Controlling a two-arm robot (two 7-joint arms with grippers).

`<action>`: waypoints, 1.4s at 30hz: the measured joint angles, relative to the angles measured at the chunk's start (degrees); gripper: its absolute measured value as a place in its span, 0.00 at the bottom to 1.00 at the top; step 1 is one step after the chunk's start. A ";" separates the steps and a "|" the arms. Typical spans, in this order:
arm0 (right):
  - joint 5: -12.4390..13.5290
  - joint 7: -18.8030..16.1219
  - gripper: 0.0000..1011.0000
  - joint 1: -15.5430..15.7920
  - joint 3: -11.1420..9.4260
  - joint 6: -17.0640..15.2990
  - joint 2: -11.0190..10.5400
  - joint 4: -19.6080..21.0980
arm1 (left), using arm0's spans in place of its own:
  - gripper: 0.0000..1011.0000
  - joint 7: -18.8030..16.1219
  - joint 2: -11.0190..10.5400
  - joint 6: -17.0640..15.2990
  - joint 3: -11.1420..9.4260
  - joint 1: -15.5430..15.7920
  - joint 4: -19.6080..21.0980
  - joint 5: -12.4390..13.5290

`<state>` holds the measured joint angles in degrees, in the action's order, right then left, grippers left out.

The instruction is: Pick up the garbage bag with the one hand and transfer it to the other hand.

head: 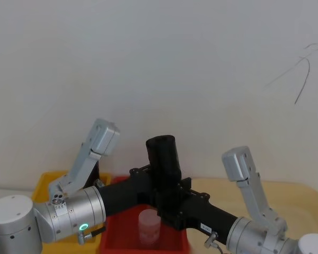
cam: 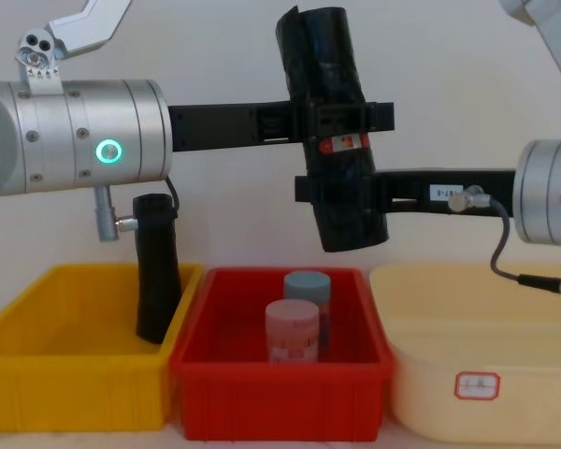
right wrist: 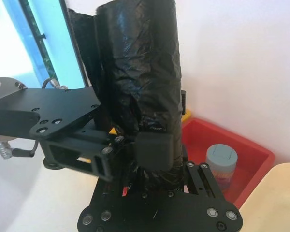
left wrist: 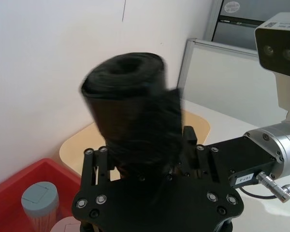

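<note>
The garbage bag (cam: 323, 65), a thick black glossy roll with a red-and-white label band (cam: 344, 144), hangs tilted in mid-air above the red bin. My left gripper (cam: 341, 120), on the green-ringed wrist, reaches in from the left and is opening to let go of the roll near its label. Coming from the right, my blue-ringed right gripper (cam: 346, 196) is shut on the roll's lower part. In the head view the bag (head: 164, 156) stands up between both arms. The left wrist view has the bag (left wrist: 135, 111) between my fingers, and the right wrist view shows the bag (right wrist: 145, 72) clamped by my right gripper alone.
Below stand a yellow bin (cam: 75, 398) holding a slim plain black roll (cam: 154, 271), a red bin (cam: 280, 407) with a grey-topped cup (cam: 307, 285) and a pinkish cup (cam: 292, 332), and a cream tub (cam: 477, 374). A white wall is close behind.
</note>
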<state>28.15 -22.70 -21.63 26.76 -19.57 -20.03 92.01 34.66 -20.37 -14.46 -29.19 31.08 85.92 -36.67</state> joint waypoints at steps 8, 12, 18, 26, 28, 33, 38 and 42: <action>0.37 1.13 0.53 0.08 -0.43 0.56 0.36 -0.15 | 0.96 0.25 -0.24 0.08 -0.04 0.04 0.00 -0.13; 0.56 1.64 0.53 0.06 -0.63 0.96 0.54 -0.29 | 0.99 1.03 -0.64 0.17 -0.03 0.07 -0.03 -0.60; 0.80 2.45 0.53 -0.06 -0.88 1.54 0.80 -0.51 | 0.99 1.98 -1.39 0.43 0.30 0.06 -0.07 -1.41; 1.12 3.68 0.53 -0.16 -1.36 2.30 0.94 -0.85 | 0.99 2.49 -2.28 0.77 1.11 0.01 -0.30 -2.59; 1.17 3.92 0.53 -0.16 -1.50 2.41 0.94 -0.92 | 0.99 2.57 -2.52 0.85 1.38 0.00 -0.38 -2.96; 1.34 4.84 0.53 -0.11 -1.97 2.78 0.87 -1.12 | 0.99 2.61 -3.05 1.03 1.99 -0.06 -0.49 -3.68; 1.39 6.08 0.53 0.28 -2.83 3.18 0.82 -1.18 | 0.99 2.63 -3.82 1.24 2.82 -0.30 -0.61 -4.59; 1.39 6.95 0.53 0.63 -3.55 3.30 0.81 -1.17 | 0.99 2.61 -4.42 1.46 3.51 -0.59 -0.66 -5.22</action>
<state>29.53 -15.75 -21.00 23.21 -16.28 -19.22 90.84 37.27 -24.79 -13.00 -25.68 30.49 85.27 -41.89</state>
